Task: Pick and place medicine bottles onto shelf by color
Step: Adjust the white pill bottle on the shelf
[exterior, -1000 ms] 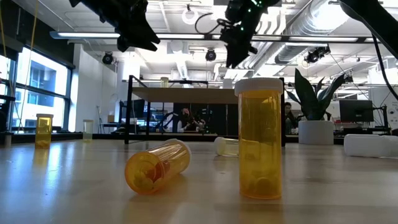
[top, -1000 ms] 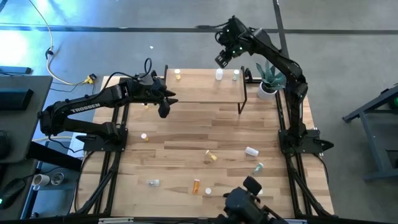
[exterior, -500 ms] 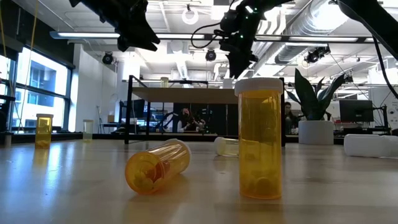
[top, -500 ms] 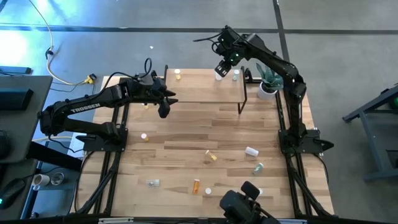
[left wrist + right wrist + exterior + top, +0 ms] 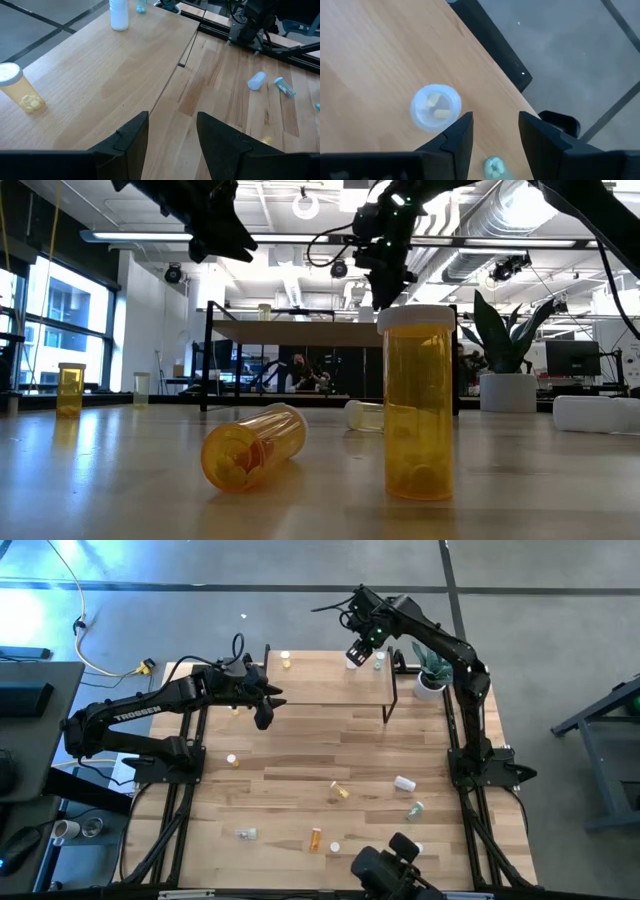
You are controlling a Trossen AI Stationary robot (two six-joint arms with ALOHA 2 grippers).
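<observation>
The right gripper hangs above the far right end of the low light-wood shelf on black metal legs, its fingers spread apart and holding nothing. In its wrist view a white bottle with no cap, pills visible inside, stands on the shelf just beside one finger, and a small clear greenish bottle stands on the board between the two fingers. The left gripper hovers off the near left edge of the same shelf, fingers parted and empty; ahead of them in its wrist view stand a yellow bottle with a white cap at one end of the board and the white bottle at the other. On the large wooden tabletop, well apart from both sets of fingers, more medicine bottles lie scattered: a white one on its side, a greenish one near it, a yellow one tipped over at mid-table, and an orange one on its side near the front edge. The low view shows that orange bottle toppled beside an upright one.
</observation>
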